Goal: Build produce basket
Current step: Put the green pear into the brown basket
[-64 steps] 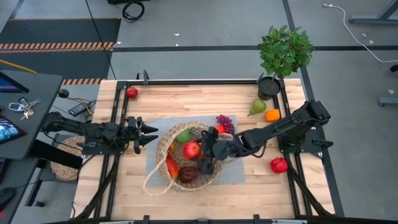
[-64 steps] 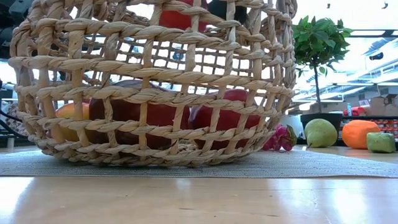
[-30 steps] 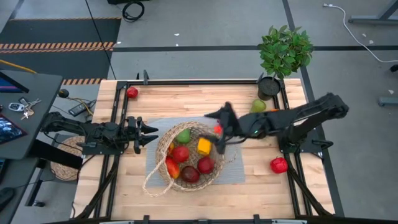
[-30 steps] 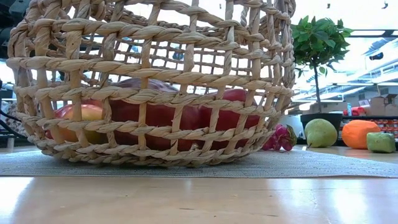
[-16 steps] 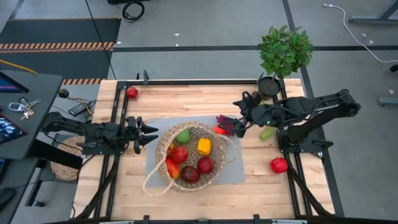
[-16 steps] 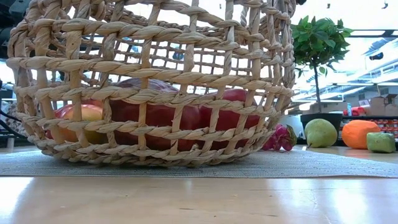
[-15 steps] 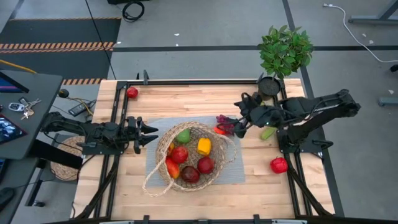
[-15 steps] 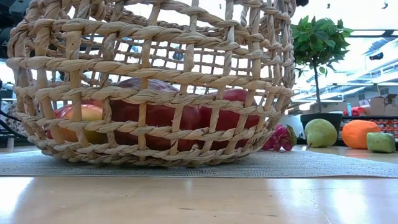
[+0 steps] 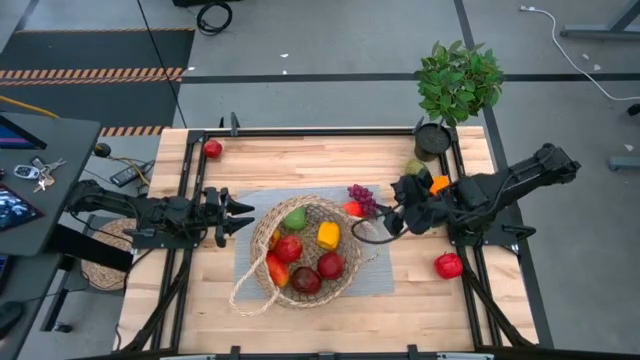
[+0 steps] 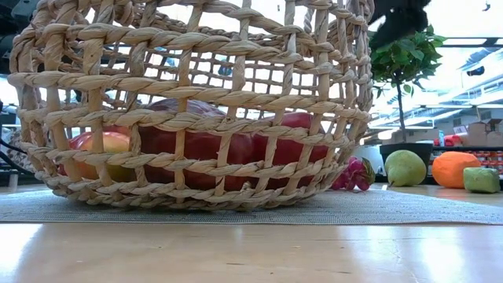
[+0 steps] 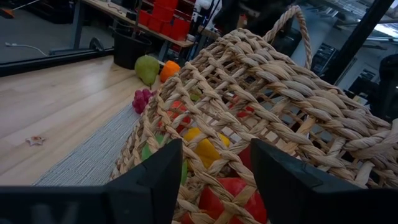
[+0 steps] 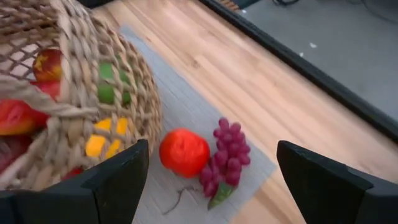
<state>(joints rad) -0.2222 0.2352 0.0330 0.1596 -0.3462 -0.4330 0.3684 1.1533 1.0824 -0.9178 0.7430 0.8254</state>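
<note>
Basket: the round tan woven wicker basket (image 9: pixel 305 252) stands on a grey mat (image 9: pixel 250 262) at the middle of the wooden counter (image 9: pixel 300 160), its thin looping handles at its near-left and right sides.
In the basket: red apples (image 9: pixel 290 248), a yellow pepper (image 9: pixel 328 236) and a green fruit (image 9: pixel 295 218).
Outside it: purple grapes (image 12: pixel 227 152) and a small red-orange fruit (image 12: pixel 184 151) lie on the mat's far right corner; a green pear (image 10: pixel 405 167) and an orange (image 10: pixel 455 168) sit near the right edge; another red apple (image 9: pixel 448 265) lies near the right edge; one more (image 9: pixel 212 149) at the far left corner.
Right gripper (image 9: pixel 392 215): fingers spread wide, empty, above the mat's right end beside the grapes.
Left gripper (image 9: pixel 238 215): half open, empty, just left of the basket.
Potted plant (image 9: pixel 457 84): far right corner.
</note>
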